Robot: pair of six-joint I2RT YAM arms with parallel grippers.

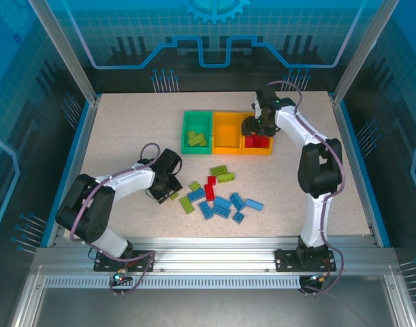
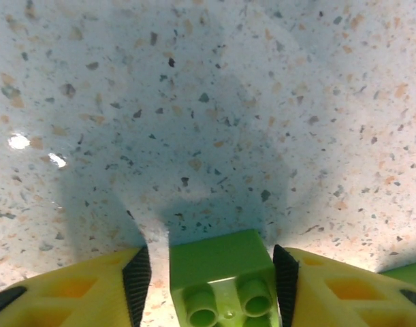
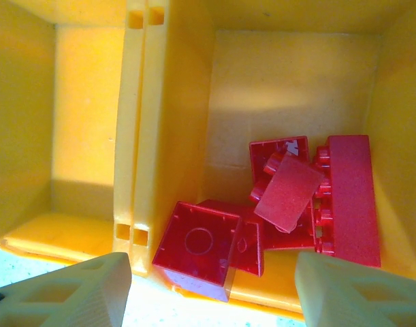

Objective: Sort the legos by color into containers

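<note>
Legos [image 1: 222, 203] are lying scattered across the middle of the speckled counter [image 1: 126, 136] as two robot arms are working at a colour sort. Blue bricks [image 1: 237, 201] are clustering nearest the arms' bases, with red bricks [image 1: 210, 184] and several lime green ones [image 1: 226, 177] lying just beyond and beside them.

The containers [image 1: 228, 113], three bins joined in a row, are standing toward the far side. The green bin [image 1: 186, 133] is holding lime green pieces [image 1: 196, 139]. The middle orange-yellow bin [image 1: 228, 133] is sitting beside it, and the right-hand orange-yellow bin [image 1: 257, 152] is holding red pieces [image 1: 260, 142].

The left gripper [image 1: 169, 193] is reaching down to the counter at the near-left edge of the scatter. Seen from the left wrist, its jaws are straddling a lime green brick [image 2: 221, 272] lying studs up. One pad [image 2: 284, 272] is touching the brick's side. A sliver of counter is showing between the brick and the other pad, so the jaws are released rather than clenched.

The right gripper [image 1: 254, 129] is hovering over the right-hand bin. Seen from the right wrist, its jaws are spread wide and grasping nothing. Between them a square red brick [image 3: 197, 248], underside up, is sitting tilted at the bin's near wall. A heap of red bricks [image 3: 347, 197] is lying inside, beyond it.
</note>
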